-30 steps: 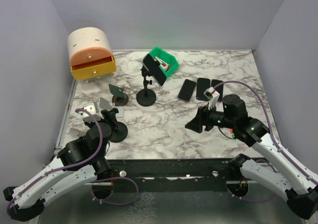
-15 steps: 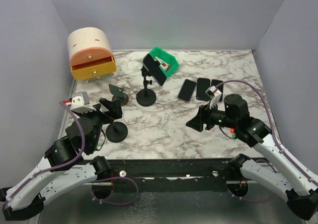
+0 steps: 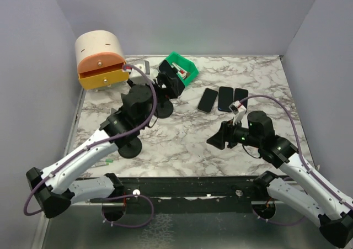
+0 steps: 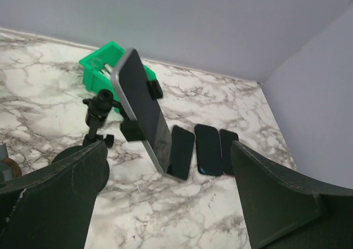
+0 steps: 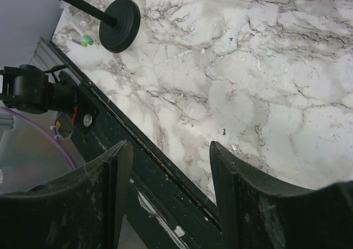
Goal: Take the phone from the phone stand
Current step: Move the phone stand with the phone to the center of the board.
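Toward the back of the table, the phone sat clamped in the phone stand, tilted with its dark screen facing down and to the right, just in front of the green bin. My left end effector was reached out toward it with the fingers spread wide, one on either side of the wrist view and the phone framed between them. They had hold of nothing, and as far as I could tell neither finger touched the phone or the stand. My right end effector hung low over the near part of the table, partly open and empty, well apart from the stand. Three other phones lay flat side by side on the marble to the right of the stand, and an empty stand stood near the front left edge. By my judgement the task was at the approach only: the phone had not been gripped, its side clamps were on it, and nothing had been lifted. What was left was closing on the phone, drawing it free of the clamp without tipping the stand, and setting it down.
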`<act>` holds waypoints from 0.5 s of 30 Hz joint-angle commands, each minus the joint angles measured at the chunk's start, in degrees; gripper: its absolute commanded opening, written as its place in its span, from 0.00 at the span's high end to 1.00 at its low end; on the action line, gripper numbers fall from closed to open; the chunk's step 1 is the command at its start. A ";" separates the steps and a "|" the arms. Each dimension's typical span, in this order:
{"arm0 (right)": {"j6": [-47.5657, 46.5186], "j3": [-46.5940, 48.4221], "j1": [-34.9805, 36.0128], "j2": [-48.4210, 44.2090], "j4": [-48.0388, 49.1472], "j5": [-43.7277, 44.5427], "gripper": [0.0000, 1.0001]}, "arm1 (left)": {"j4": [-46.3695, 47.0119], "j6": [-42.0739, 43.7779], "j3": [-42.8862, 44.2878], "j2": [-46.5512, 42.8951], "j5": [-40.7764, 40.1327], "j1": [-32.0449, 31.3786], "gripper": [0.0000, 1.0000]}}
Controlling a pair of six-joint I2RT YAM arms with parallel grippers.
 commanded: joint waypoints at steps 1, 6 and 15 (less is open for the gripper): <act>0.66 -0.47 0.22 -1.81 1.35 1.19 0.37 | 1.25 -9.86 3.11 4.42 15.49 12.62 0.07; 0.11 -0.17 0.19 -2.48 0.22 1.90 0.37 | 3.86 -11.23 3.30 8.16 21.06 16.75 0.08; -0.42 -0.61 0.19 -3.40 -0.79 3.96 0.37 | 6.39 -11.84 5.89 14.36 25.09 21.07 0.21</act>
